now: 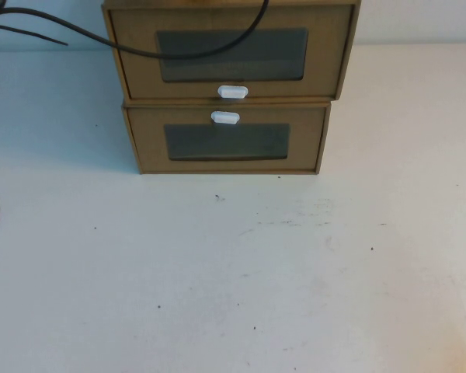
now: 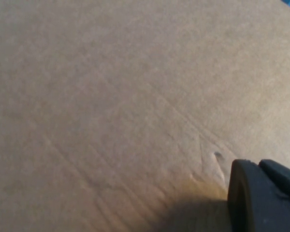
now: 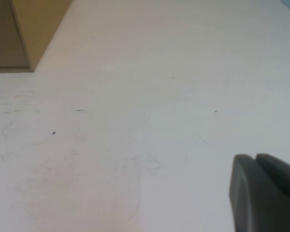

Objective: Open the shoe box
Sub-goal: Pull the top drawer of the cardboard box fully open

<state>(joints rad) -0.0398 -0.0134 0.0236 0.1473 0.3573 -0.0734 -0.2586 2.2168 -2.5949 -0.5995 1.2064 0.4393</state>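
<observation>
One white table [image 1: 295, 295] fills most of the high view, bare apart from a few dark specks. At its far middle stand two brown cardboard shoe boxes, one on the other: the upper shoe box [image 1: 326, 54] is the wider, and the lower shoe box [image 1: 147, 140] sits right under it. Both fronts are closed. Each front has a dark window, the upper window [image 1: 279, 54] and the lower window [image 1: 227, 142]. A black cable [image 1: 163, 55] sags across the upper front.

The left gripper [image 2: 258, 169] hangs close over a plain cardboard face; I cannot tell which box it belongs to. Its fingers are pressed together with nothing between them. The right gripper [image 3: 255, 162] is over bare table, near a bottom corner of the lower box, with its jaws fully closed and empty.

Smallest are the two white handles, the upper handle [image 1: 233, 92] and the lower handle [image 1: 225, 117], almost touching
</observation>
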